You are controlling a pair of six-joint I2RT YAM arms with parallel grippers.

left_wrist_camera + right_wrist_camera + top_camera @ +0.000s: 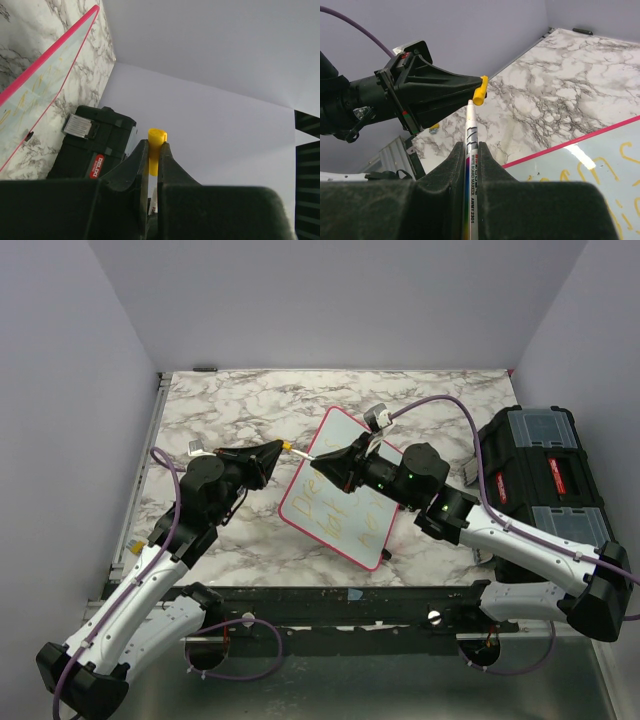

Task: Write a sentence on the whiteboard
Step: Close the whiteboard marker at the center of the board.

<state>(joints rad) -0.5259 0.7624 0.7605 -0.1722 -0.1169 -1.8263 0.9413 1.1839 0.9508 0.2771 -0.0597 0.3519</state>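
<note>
The whiteboard [345, 455] lies tilted on the marble table, its red-pink rim showing in the right wrist view [600, 165] and the left wrist view [40, 85]. The sentence [345, 512] is faint yellow lettering in a few lines on its near half, also visible in the right wrist view [620, 155]. My right gripper [318, 462] [471, 147] is shut on a white marker [471, 135] above the board's left corner, its bare tip pointing left. My left gripper [280, 450] [155, 146] is shut on the marker's yellow cap [156, 150] [480, 91], which sits just off the marker tip.
A black toolbox [540, 470] stands at the table's right edge, also in the left wrist view [95, 145]. Grey walls close the table on the left, back and right. A purple cable [440, 405] arcs to the right of the board.
</note>
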